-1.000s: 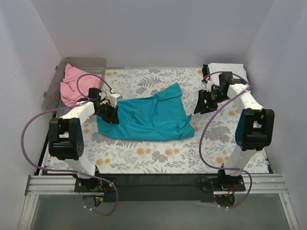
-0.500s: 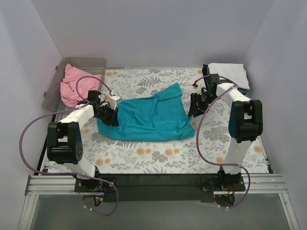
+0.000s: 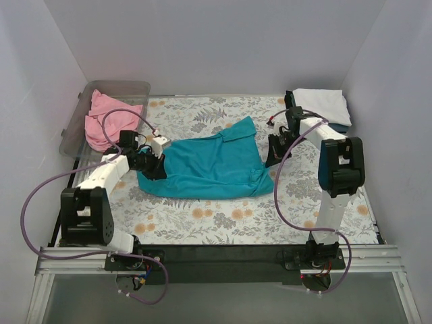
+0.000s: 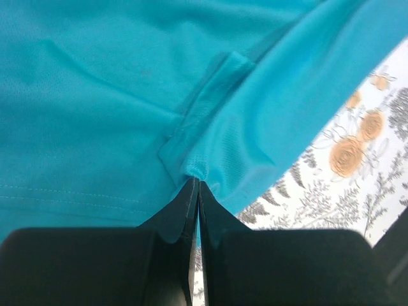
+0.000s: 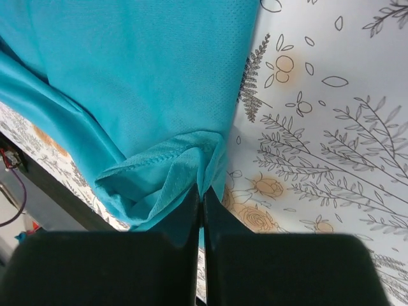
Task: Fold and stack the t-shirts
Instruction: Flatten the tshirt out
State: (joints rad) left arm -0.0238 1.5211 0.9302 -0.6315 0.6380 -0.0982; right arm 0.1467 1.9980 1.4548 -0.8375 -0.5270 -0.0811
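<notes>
The teal t-shirt [image 3: 209,165] lies spread and rumpled in the middle of the table. My left gripper [image 3: 154,167] is at its left edge, shut on a pinch of teal cloth [image 4: 127,95] right at the tips [image 4: 196,182]. At the shirt's right edge my right gripper [image 3: 270,158] is shut on a bunched fold of the hem [image 5: 159,172], with the tips [image 5: 203,190] tight together. A pink t-shirt [image 3: 101,118] sits crumpled in the bin. A folded white t-shirt [image 3: 322,104] lies at the back right on a dark grey-blue one [image 3: 344,126].
The clear plastic bin [image 3: 125,88] stands at the back left against the wall. The floral table cloth [image 3: 223,216] covers the table. White walls close in the left, back and right sides. The arms' cables loop above the cloth on both sides.
My right gripper has moved left to the teal t-shirt's right edge and shut on its hem. The left arm's elbow has swung back left while its gripper keeps hold of the shirt.
</notes>
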